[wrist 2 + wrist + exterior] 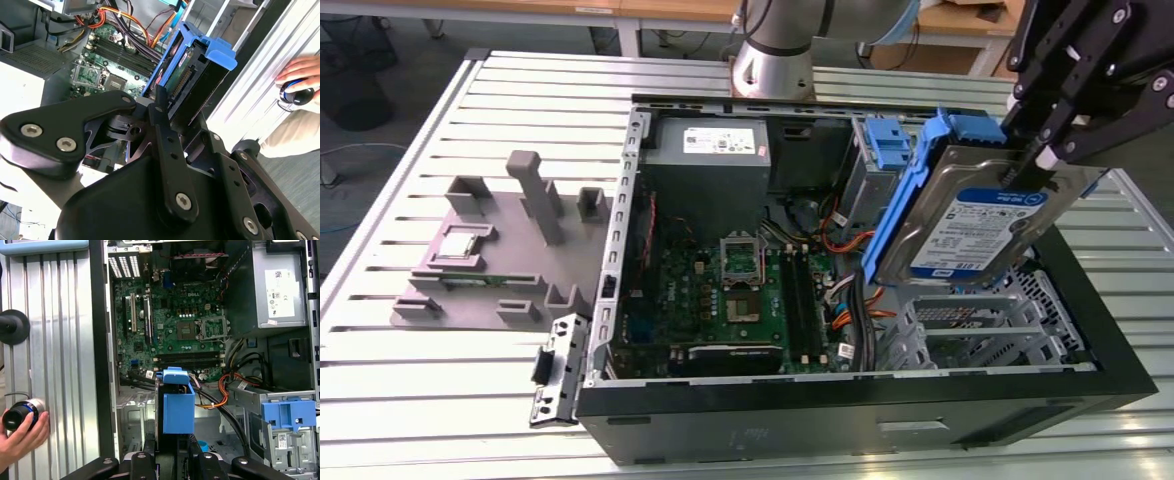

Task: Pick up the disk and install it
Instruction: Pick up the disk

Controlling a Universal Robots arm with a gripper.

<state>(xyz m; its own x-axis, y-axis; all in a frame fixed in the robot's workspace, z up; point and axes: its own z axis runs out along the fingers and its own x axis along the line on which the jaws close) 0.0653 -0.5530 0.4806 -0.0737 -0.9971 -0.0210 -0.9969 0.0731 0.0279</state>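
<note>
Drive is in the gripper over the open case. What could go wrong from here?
1. The gripper pinches the silver hard drive in its blue plastic carrier by one edge and it hangs tilted, so it might twist or slip.
2. Orange cables lie beside the grey metal drive cage and could snag.
3. A person's hand rests on the table beside the case, possibly close to the arm's path.

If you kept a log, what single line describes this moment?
gripper: shut on disk | disk: held tilted above open computer case | install: not yet seated
</note>
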